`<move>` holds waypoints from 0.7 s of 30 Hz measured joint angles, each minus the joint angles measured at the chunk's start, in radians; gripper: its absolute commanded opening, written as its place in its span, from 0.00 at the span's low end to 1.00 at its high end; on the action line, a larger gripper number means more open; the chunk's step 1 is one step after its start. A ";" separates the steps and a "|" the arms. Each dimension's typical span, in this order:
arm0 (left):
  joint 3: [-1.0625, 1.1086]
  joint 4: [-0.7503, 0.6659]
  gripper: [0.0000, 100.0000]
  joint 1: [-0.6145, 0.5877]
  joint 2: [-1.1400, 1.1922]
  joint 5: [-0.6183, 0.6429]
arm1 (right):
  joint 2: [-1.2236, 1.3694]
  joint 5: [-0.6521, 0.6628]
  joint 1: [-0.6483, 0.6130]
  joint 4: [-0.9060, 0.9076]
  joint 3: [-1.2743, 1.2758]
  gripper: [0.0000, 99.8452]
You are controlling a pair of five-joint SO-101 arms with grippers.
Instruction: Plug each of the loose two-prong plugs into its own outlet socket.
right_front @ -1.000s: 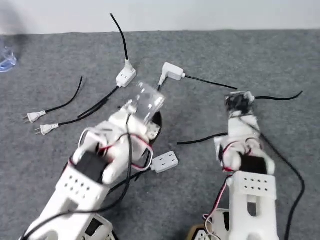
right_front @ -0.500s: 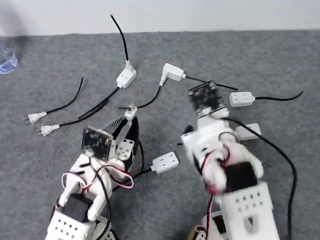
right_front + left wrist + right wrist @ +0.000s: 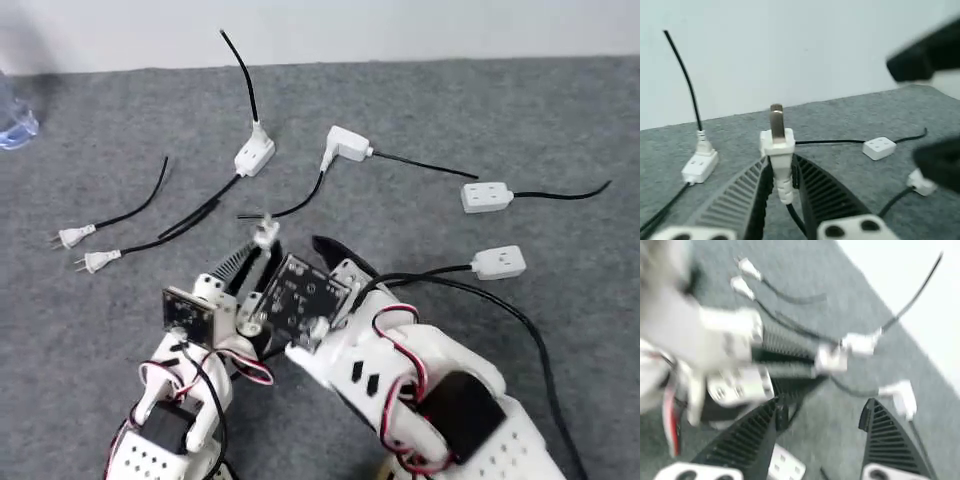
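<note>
Two-prong plug (image 3: 776, 145) looks light and rigid, best held by its body as left pincer (image 3: 781, 172) clamps it; right pincer (image 3: 822, 410) gapes empty

White plug (image 3: 776, 145); blk ribbed fingers (image 3: 740, 200); grey mat (image 3: 560, 110), maybe flecked.

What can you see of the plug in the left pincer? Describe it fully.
The plug is small, white and plastic-looking, with metal prongs pointing up. It stands upright, its lower body clamped between the black ribbed fingers of the left pincer. A black cord leaves its lower end and runs down between the fingers.
</note>
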 measured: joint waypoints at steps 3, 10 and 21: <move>0.002 0.000 0.01 0.061 -0.008 0.002 | 0.000 0.009 -0.058 0.000 -0.051 0.25; 0.002 0.005 0.01 0.112 -0.009 0.002 | 0.054 0.072 -0.057 -0.041 -0.041 0.25; 0.002 0.005 0.01 0.117 -0.009 0.002 | 0.044 0.170 0.106 -0.072 -0.014 0.25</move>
